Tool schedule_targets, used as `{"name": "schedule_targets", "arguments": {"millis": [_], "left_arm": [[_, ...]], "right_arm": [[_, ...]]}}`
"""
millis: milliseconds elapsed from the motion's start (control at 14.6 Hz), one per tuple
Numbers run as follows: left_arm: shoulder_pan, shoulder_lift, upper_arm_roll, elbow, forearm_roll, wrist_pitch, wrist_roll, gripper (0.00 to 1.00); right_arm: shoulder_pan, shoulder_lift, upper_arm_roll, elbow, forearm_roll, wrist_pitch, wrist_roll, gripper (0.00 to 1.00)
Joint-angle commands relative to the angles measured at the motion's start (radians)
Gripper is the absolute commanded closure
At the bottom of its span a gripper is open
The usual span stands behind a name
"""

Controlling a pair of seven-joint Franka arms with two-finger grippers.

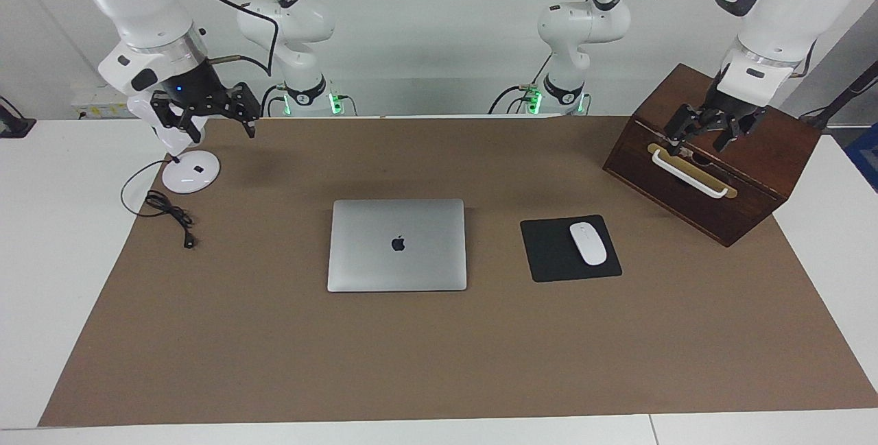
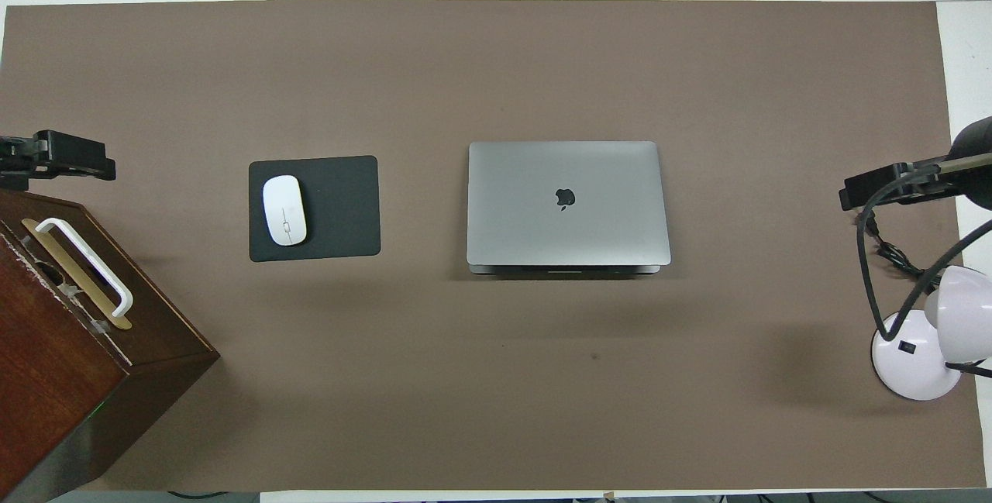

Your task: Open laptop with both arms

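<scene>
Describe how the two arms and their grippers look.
Both arms are glossy white jointed tubes with dark grey joint caps and black cables along them. Each ends in a small black linked gripper: right gripper with a blue light above it, left gripper. Green lights glow at both bases.

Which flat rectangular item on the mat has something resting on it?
The black square mouse pad, carrying the white mouse; the silver-grey laptop's lid is bare.

Matt metal laptop (image 1: 396, 245); wood box (image 1: 713, 157)
</scene>
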Motion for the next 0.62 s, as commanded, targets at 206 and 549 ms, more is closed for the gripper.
{"name": "schedule_targets", "arguments": {"millis": [206,549], "left_arm": [[0.001,-0.013,-0.005,-0.011,0.008,-0.008,-0.007,0.0],[0.003,-0.015,-0.005,-0.014,0.008,0.006,-0.007,0.0]], "right_arm": [[-0.004,0.0,0.003,0.0,0.01,-0.008,0.002,0.0],[-0.005,-0.001,0.003,-0.001,0.01,-0.008,0.002,0.0]]}}
